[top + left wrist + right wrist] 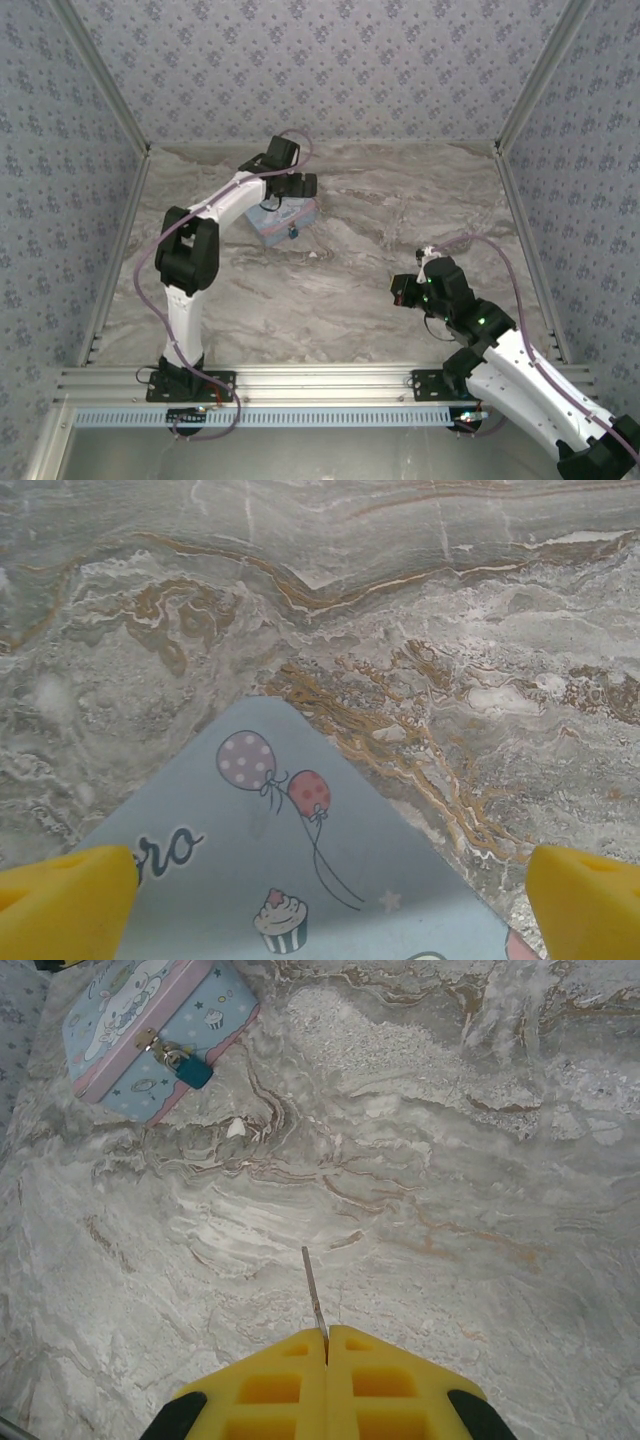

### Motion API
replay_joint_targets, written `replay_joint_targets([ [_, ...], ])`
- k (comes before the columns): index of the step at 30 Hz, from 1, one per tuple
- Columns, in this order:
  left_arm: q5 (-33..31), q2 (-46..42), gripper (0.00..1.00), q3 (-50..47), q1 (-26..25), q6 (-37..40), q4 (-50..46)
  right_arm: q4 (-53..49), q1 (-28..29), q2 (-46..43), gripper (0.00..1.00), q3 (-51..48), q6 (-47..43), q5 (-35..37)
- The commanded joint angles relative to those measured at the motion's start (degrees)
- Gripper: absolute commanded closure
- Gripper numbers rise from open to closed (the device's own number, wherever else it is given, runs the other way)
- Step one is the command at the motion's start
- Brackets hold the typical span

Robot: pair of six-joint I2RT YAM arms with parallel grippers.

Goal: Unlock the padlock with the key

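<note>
Pinching: right gripper, clamped on the key (blade forward).
Left gripper: wide apart above tin box, empty.
Padlock: on the box's clasp.

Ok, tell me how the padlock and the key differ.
The padlock is teal and chunky; the key is silvery and thin. The padlock hangs on the box; the key is pinched between the right fingers. Both are tiny.
</note>
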Motion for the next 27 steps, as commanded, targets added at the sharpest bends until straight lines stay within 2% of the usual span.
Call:
replay_joint_targets([
  [1, 2.1, 2.0, 0.01, 3.9, 0.1, -0.4, -2.2, -1.7, 0.5, -0.7, 1.0, -0.8, 0.9, 1.5],
  [8, 4.6, 3.2, 0.01, 3.7, -0.2, 0.0, -3.4, -1.6, 0.5, -0.6, 1.0, -1.4, 1.3, 2.3],
  [14, 7.2, 2.2, 0.0, -0.5, -0.9, 0.5, -2.5, -2.1, 0.5, -0.6, 1.0, -1.4, 1.4, 2.8],
  [27, 7.7, -8.0, 0.0, -15.4, -6.0, 1.8, 2.2, -6.1, 0.1, -0.2, 1.0, -0.5, 2.3, 6.2],
])
